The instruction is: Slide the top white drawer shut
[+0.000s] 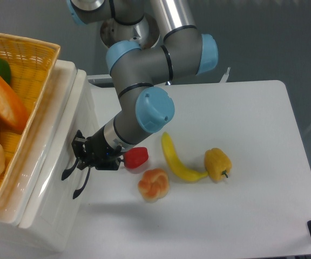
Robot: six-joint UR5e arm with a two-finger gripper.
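Note:
The top white drawer [84, 110] sits pushed in, its front panel almost level with the cabinet's [42, 216] face at the left. Its curved black handle [68, 172] sticks out just below my gripper [78, 154]. My gripper is pressed against the drawer front from the right, with its black fingers together and nothing held. The drawer's inside is hidden.
A yellow wicker basket [34, 51] with bread and vegetables rests on top of the cabinet. On the white table [242, 118] lie a red pepper [136, 157], a round bun [154, 184], a banana [176, 161] and a yellow pepper [218, 163], all right of my gripper.

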